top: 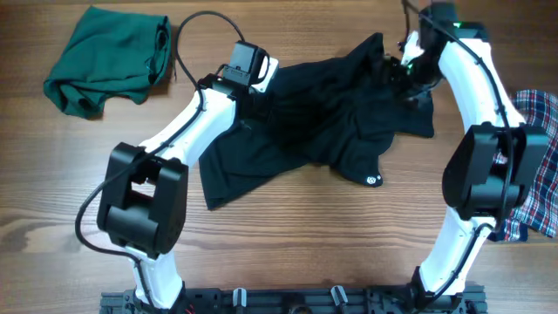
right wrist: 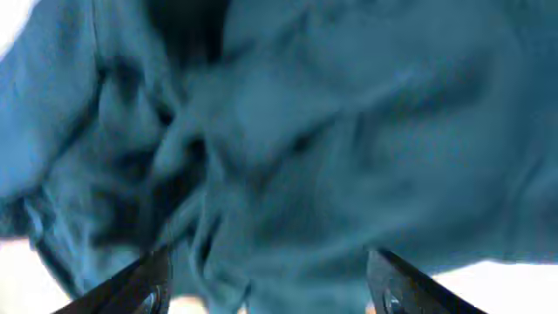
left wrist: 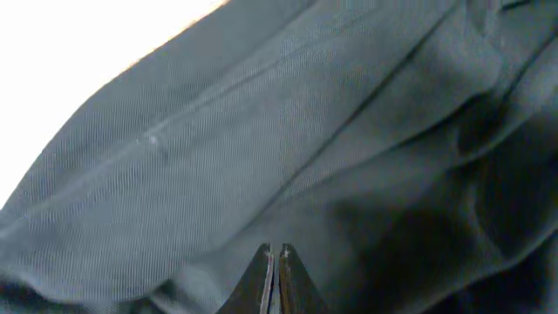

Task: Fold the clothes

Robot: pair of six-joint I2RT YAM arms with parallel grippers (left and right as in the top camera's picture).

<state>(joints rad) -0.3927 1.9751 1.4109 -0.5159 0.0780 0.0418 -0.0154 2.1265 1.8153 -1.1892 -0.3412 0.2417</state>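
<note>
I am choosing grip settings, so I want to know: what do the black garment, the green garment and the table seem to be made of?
Black garment: thin woven cloth, matt; the left wrist view shows fine diagonal ribs and a stitched seam.
Green garment: soft matt cloth, maybe cotton knit; it lies in rounded creases.
Table: wood or wood-look laminate, with grain lines.

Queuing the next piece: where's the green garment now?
Overhead view: the green garment lies crumpled at the table's far left corner, apart from the black garment at centre.
</note>
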